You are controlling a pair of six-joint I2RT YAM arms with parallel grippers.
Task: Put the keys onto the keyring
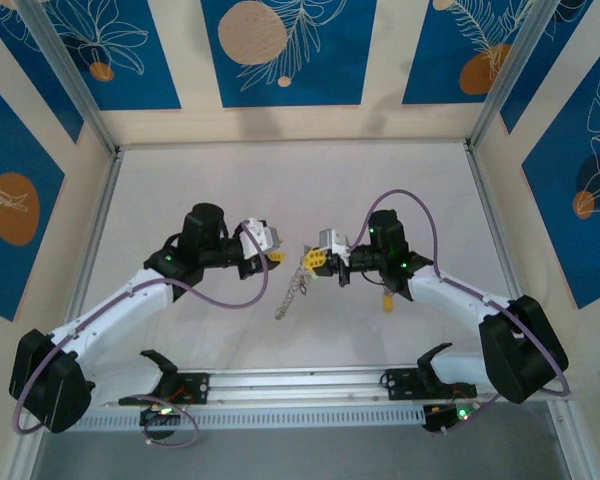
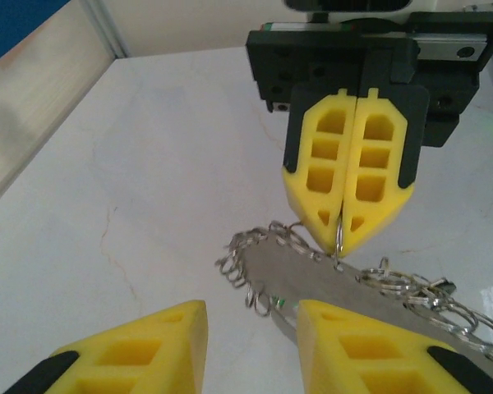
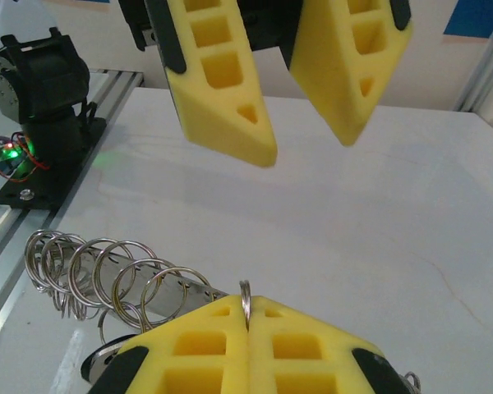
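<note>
**Grippers nose to nose at mid-table, ring pinched on the right**

The pale marble-look table [image 1: 180, 190] lies bare well ahead of the arms and out to both side walls. It is fenced by aluminium corner posts [image 1: 68, 75] and by the aluminium rail [image 1: 300, 385] along the near edge. The two grippers meet over its middle, near each other but apart.

The right gripper [image 2: 339, 236] has its yellow pads pressed flat together on the thin grey metal keyring [image 3: 245, 295]. An arc of wire pokes out at the tips, and the rest is hidden between the pads. The left gripper [image 3: 308, 146] faces it with fingers parted and nothing between them.

Below them a flat steel bar [image 2: 312, 283], strung with a row of split rings [image 3: 90, 267], slants toward the rail. It hangs from the pinched ring. A small yellow object [image 1: 388, 297] lies just beside the right forearm, too small to identify.
</note>
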